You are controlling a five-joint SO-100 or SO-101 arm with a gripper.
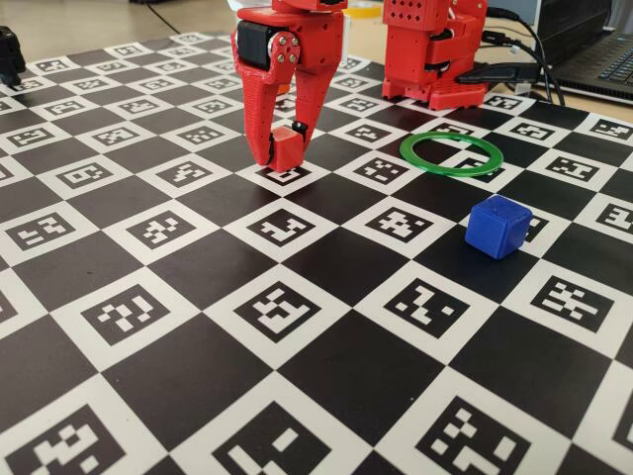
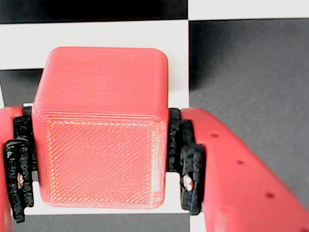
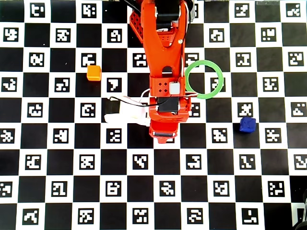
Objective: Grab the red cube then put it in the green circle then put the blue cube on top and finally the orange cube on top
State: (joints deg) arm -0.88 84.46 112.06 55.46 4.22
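Note:
The red cube sits between the black pads of my gripper, which is shut on it from both sides. In the fixed view my gripper holds the red cube right at the board's surface, left of the green circle. The ring's centre is hollow. The blue cube rests on the board nearer the camera, to the right of the ring. From overhead, the orange cube lies left of the arm, the green circle beside its right flank and the blue cube lower right. There the arm hides the red cube.
The checkerboard mat with printed markers covers the table. The arm's red base stands at the back. A laptop and cables lie at the back right, a dark object at the far left edge.

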